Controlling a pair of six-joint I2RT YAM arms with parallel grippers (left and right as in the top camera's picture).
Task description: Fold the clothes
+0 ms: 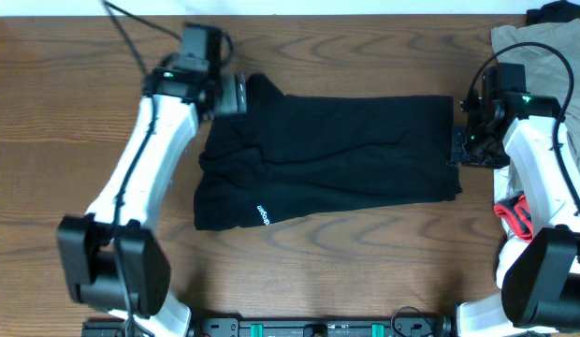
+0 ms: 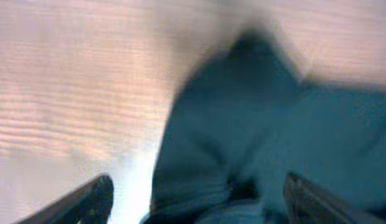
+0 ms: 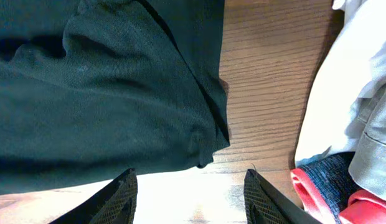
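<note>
Clothes (image 1: 337, 154) sit mid-frame on the desk (image 1: 65, 112) as a lumpy rectangle, maybe one fold in with more to go, left hand (image 1: 241, 94) at the upper-left corner and right hand (image 1: 456, 145) at the right edge both spread apart, gripping nothing.

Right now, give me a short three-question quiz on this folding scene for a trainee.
1. Which gripper is nearer the white logo on the black garment? A: left gripper. B: right gripper.
2. True or false: the right gripper has the garment clamped.
3. Fill in: the red-and-white item lies beside the ___ arm.
Key: 1 A. 2 false, its jaws stand open at the cloth's edge. 3 right.
</note>
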